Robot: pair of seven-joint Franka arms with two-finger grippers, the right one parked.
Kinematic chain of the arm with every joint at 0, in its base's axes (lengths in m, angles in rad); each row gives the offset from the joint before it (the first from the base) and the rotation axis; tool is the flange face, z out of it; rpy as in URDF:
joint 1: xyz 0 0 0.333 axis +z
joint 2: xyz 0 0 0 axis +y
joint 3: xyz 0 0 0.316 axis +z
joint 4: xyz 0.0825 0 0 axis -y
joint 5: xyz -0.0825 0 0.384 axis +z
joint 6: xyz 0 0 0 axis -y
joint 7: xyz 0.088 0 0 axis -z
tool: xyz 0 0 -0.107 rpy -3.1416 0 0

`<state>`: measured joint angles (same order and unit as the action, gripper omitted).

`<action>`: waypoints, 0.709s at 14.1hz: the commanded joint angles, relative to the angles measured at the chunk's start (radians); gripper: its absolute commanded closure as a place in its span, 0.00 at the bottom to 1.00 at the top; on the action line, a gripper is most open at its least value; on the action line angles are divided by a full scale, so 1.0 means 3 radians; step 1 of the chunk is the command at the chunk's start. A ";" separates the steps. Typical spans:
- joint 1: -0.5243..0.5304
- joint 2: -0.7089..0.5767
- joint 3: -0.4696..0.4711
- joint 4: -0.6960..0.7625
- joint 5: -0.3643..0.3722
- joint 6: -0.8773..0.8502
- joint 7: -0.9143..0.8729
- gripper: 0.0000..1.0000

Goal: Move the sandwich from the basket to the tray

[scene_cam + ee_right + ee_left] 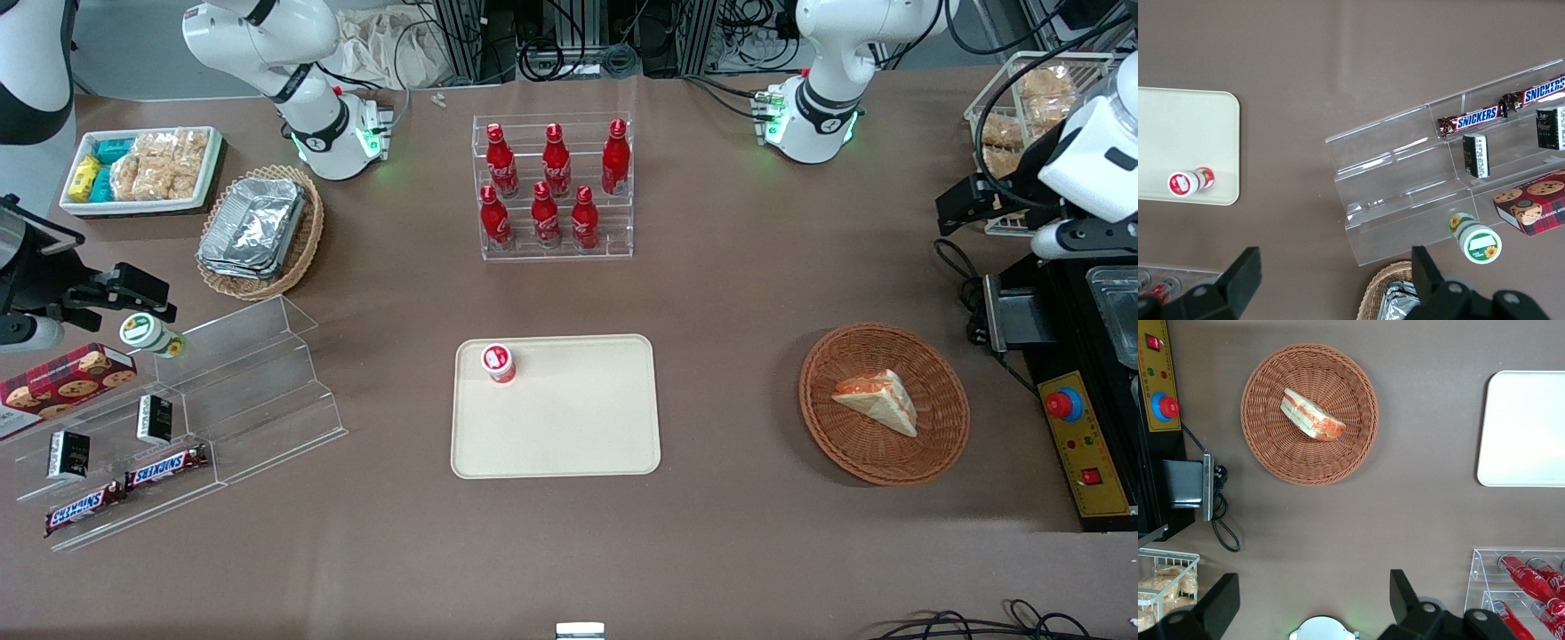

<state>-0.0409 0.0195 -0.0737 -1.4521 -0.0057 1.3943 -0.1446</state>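
Reddish-brown wicker frames my target: the sandwich (1311, 415) lies on its side in the round basket (1265, 447), a soft wedge with orange-red and green filling at its cut edge. My gripper (1308, 603) hangs high over bare tablecloth, well apart from the basket and toward the working arm's end of the table, its fingers (1403, 595) spread wide with nothing between them.

As I judge it, the risks lie in the bread: squeezed too hard it would crush or shed filling; gripped across the slanted edges it could slip out on the way. If I come down too deep, a fingertip might snag the weave and drag the basket along.

The cream tray (569, 444) already holds a small red cup with a white lid (499, 363) near one corner, so a careless set-down could topple it.

Readable writing: "SNICKERS" on the two bars (1501, 105) on the clear stepped shelf. The red bottles (553, 185) carry white script I cannot make out.
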 commanded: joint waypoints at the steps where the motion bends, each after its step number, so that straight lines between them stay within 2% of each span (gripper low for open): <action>1: -0.0001 -0.0019 -0.0005 -0.0012 -0.0048 -0.0041 -0.0019 0.00; 10: -0.0007 0.0022 -0.0005 -0.0022 -0.0012 -0.0041 -0.0014 0.00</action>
<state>-0.0417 0.0249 -0.0746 -1.4614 -0.0060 1.3943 -0.1446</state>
